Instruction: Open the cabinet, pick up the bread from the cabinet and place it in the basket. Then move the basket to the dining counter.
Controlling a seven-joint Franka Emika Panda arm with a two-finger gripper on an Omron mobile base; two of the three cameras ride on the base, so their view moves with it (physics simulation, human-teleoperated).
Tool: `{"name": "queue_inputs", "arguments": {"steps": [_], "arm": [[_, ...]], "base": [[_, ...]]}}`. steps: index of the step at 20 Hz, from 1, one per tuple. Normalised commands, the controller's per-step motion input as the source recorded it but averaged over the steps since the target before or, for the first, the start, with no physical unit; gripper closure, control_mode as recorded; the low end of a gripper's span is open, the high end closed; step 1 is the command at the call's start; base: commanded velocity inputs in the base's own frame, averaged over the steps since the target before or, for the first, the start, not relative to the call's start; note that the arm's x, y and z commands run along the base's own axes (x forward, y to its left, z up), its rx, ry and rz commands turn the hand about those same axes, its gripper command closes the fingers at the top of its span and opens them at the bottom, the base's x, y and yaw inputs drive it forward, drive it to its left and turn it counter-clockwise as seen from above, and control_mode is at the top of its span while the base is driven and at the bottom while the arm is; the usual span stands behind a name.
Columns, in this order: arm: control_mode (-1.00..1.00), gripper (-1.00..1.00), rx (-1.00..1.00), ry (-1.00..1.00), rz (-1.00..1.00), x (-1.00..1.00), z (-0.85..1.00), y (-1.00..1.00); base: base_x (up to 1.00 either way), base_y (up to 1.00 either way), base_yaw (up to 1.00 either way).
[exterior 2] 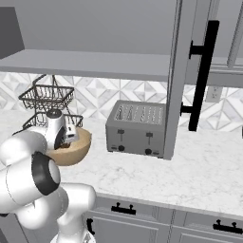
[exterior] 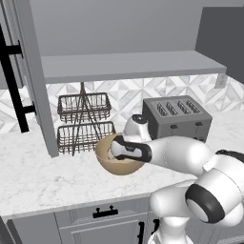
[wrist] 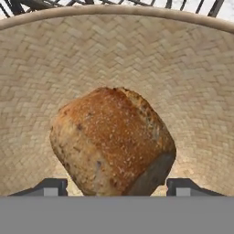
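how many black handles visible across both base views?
7. Long bar on the left door; long bar on the right door; five short ones below the worktop. The arm may hide more.

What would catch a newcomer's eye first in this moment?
The golden-brown bread looms large in the hand view, inside the tan basket, between the gripper's spread fingertips. From the base views, the white arm bends down into that basket on the marble worktop, beside a silver toaster.
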Motion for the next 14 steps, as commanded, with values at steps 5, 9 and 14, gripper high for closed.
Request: {"name": "queue_inputs", "arguments": {"steps": [5, 9, 14], "arm": [[-1.00, -1.00, 0.00, -0.01, 0.05, -0.10, 0.22, 0.01], [-1.00, -1.00, 0.00, -0.05, 0.04, -0.09, 0.77, 0.01], [-1.00, -1.00, -0.02, -0.02, 0.11, -0.85, 0.68, 0.08]], "base": [[0.00, 0.00, 0.00], [0.00, 0.00, 0.00], [0.00, 0.00, 0.00]]}}
